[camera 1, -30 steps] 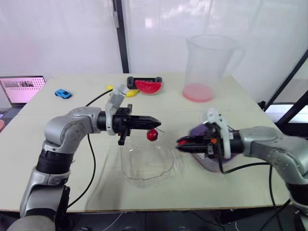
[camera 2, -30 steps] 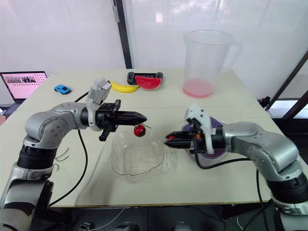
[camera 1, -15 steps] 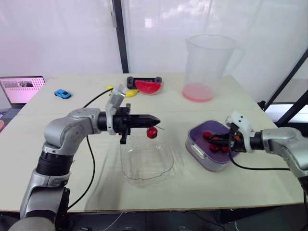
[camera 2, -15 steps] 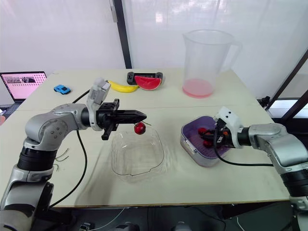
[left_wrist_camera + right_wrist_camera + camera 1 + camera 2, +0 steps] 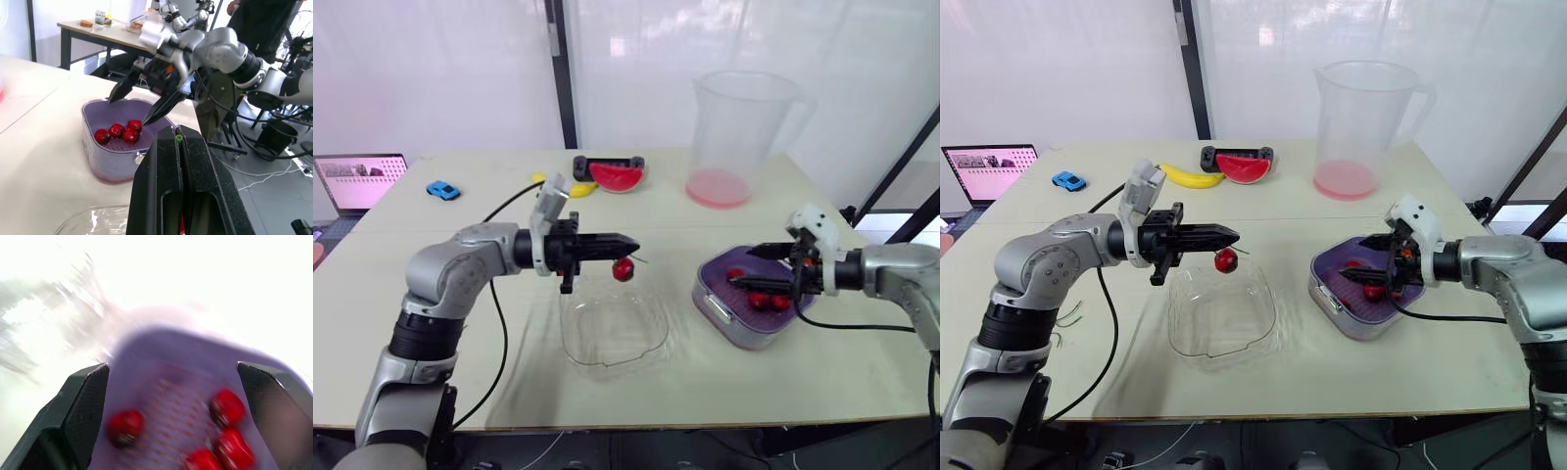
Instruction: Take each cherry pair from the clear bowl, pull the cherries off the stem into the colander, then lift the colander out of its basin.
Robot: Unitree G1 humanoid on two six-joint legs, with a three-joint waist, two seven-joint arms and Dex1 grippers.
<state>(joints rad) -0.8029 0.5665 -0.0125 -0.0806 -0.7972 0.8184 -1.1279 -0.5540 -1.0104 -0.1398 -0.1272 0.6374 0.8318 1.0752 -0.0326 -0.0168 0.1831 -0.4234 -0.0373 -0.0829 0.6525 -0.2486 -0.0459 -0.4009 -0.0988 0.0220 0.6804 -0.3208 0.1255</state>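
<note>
From the head camera, my left gripper (image 5: 628,241) hovers over the far rim of the clear bowl (image 5: 607,364), its fingers pressed together on a stem (image 5: 178,138). One cherry (image 5: 623,270) dangles just under them. The bowl looks empty otherwise. To the right, the purple colander (image 5: 710,284) sits in its basin (image 5: 713,310). My right gripper (image 5: 754,267) hangs over it with fingers spread and nothing between them.

In the left wrist view, the green end of the stem pokes up between the closed fingers. Beyond them I count four loose cherries (image 5: 117,131) on the colander floor, with the open right gripper above.

The right wrist view is blurred, but both fingers (image 5: 83,401) stand wide apart, framing the colander and the red fruit in it.

I judge we are mid-destemming, on what may be the final pair. Next, the right gripper must cross left to the dangling cherry, pinch it without crushing, pull it free and carry it over the colander. Only then comes lifting the colander from the basin.
</note>
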